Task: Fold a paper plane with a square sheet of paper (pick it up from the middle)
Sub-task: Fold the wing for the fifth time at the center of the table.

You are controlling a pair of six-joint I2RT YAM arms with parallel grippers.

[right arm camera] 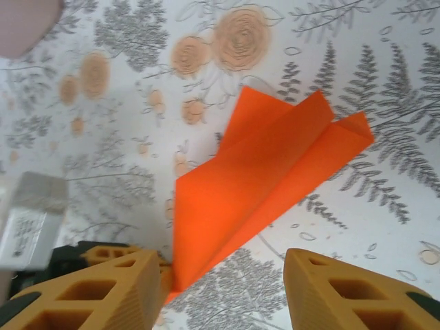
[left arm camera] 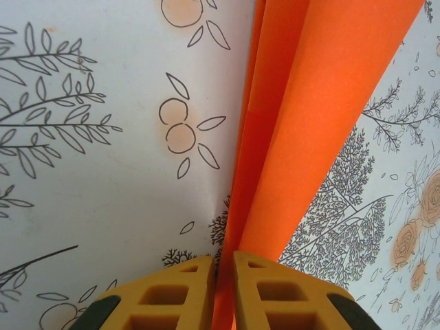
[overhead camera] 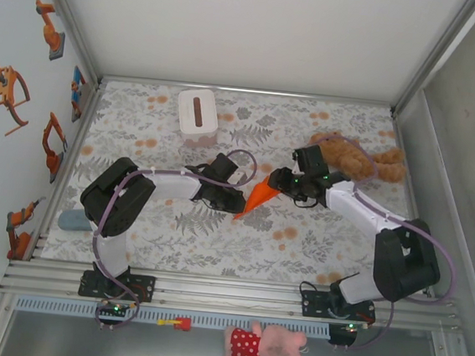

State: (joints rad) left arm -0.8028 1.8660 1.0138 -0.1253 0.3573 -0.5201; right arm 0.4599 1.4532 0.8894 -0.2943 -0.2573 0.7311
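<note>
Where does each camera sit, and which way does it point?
Top external: above and behind, looking down on the table; left arm and right arm show, bases nearest.
Left wrist: on the left arm, looking along the left gripper, shut on the paper plane.
Right wrist: on the right arm, looking down past the open right gripper.
Shared: all three see the paper plane.

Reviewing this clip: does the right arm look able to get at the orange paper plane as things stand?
Likely yes: the right hand is open right at the paper plane, nothing between them; the left hand is shut on one end only.
</note>
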